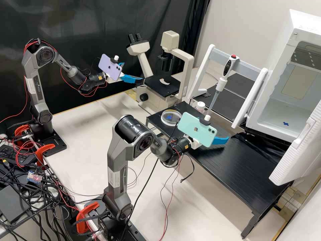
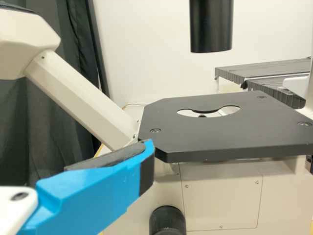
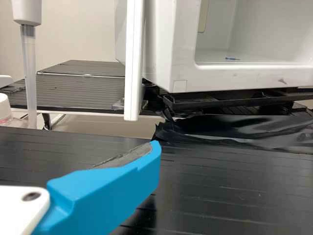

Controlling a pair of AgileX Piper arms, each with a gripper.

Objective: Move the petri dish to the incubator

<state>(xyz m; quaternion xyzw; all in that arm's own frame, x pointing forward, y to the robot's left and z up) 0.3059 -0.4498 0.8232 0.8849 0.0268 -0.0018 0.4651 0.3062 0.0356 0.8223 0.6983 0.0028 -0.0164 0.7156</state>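
In the high view, the clear round petri dish, with a blue mark, lies on the black platform's far left end. The white incubator stands open, a blue mark on its floor. My left gripper is open in front of the microscope, as is its blue finger in the left wrist view. My right gripper is open above the platform, right of the dish, partly behind its phone. In the right wrist view its blue finger stands before the incubator.
The microscope stands behind the dish, its black stage facing my left gripper. A pipette hangs on a white stand near a small white-capped bottle. The incubator's open door juts over the black platform.
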